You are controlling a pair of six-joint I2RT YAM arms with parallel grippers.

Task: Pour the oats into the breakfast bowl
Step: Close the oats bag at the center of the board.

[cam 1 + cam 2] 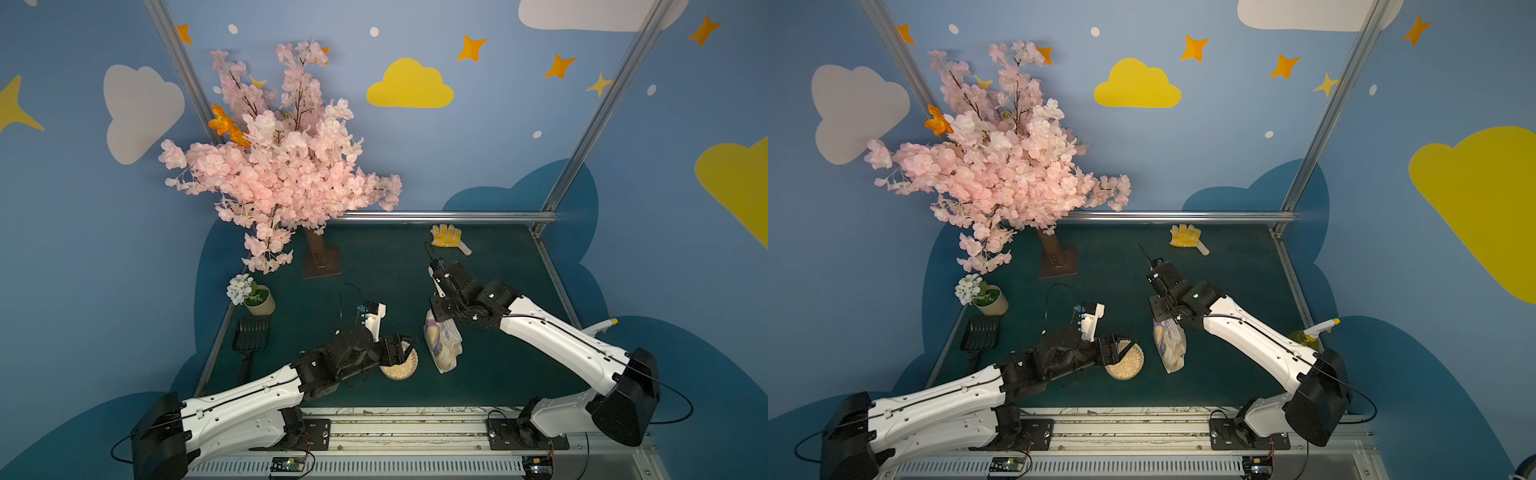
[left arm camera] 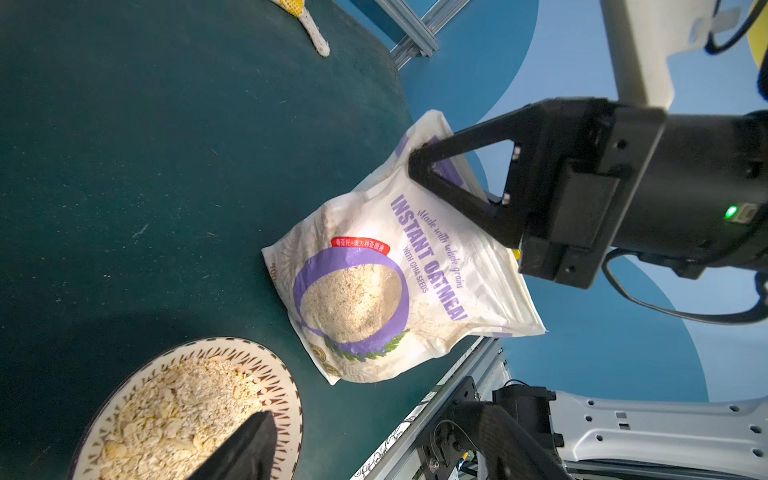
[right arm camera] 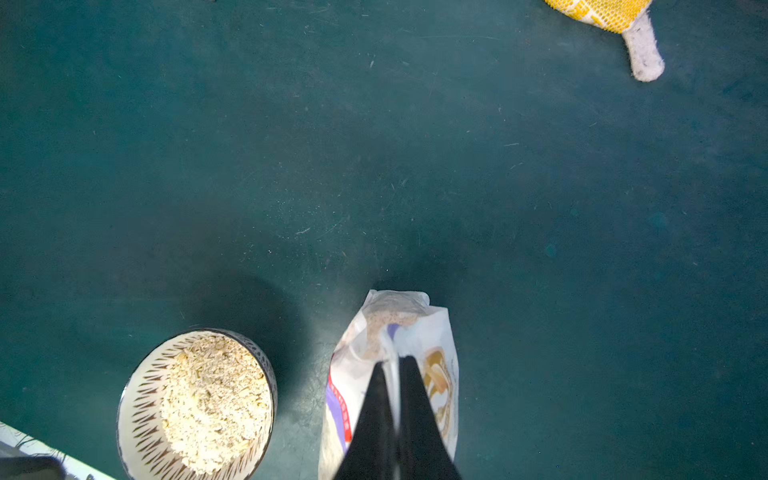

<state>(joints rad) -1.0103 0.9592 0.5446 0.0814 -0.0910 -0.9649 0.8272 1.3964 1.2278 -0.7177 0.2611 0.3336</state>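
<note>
Right claw (image 3: 390, 361): pressed together, pinching the top edge of the instant oatmeal bag (image 2: 374, 291).
Left claw (image 1: 400, 347): spread wide and holding nothing, above the left-arm side of the breakfast bowl (image 3: 141, 395); contact with the rim cannot be told.
Oats (image 3: 212, 399): pale flakes heaped in the bowl nearly to the rim; more show through the bag's round clear window.
Bowl position: upright on the dark green worktop (image 3: 374, 145), near its front edge, between the two arms.
Bag position: just beside the bowl on the right-arm side, a strip of worktop between them; bottom end rests on the worktop, top end points up.
Yellow glove (image 1: 446, 236): flat near the back edge, well apart from the bag.
</note>
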